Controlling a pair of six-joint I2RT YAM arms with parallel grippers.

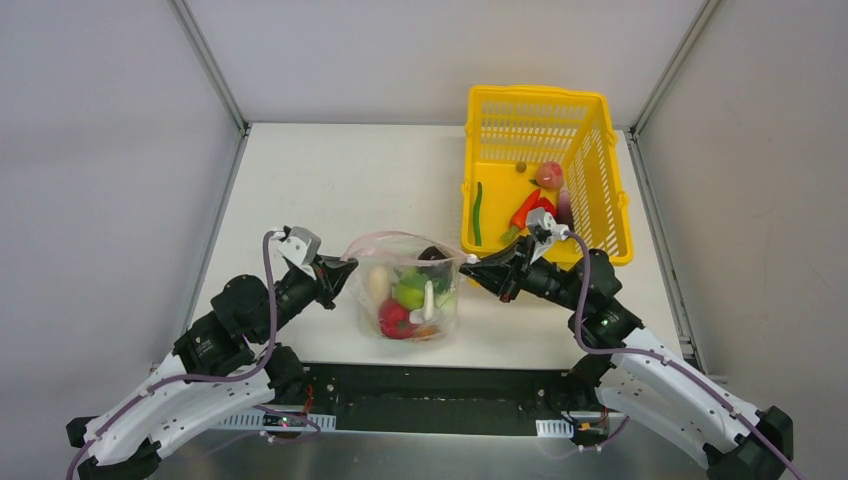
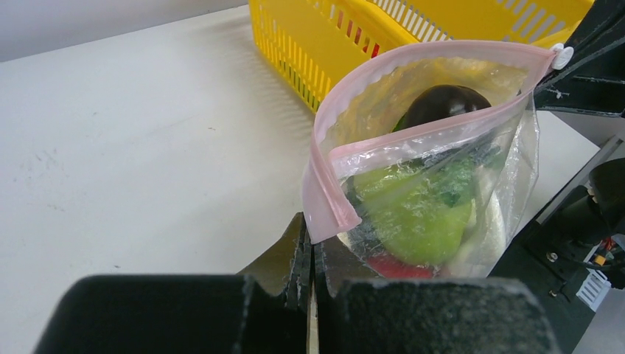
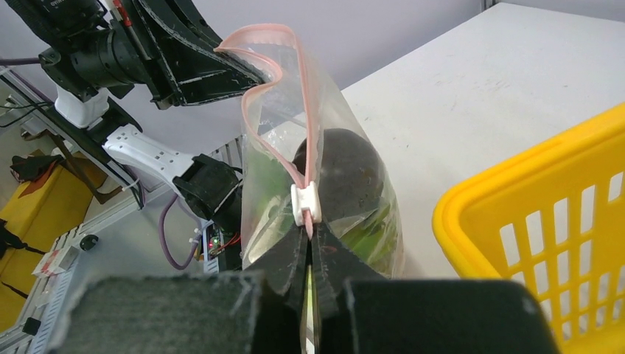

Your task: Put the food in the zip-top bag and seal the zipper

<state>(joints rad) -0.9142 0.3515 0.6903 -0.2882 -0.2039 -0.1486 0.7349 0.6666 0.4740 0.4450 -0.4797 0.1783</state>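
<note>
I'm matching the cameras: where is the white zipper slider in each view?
Top external: white zipper slider at the bag's right end.
Left wrist: slider at upper right.
Right wrist: slider at centre.
Shared landmark: the yellow basket.

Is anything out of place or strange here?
Yes. A red vegetable and a long green piece lie in the yellow basket, outside the zip-top bag, while the left gripper and the right gripper pinch the two ends of its open zipper.
</note>
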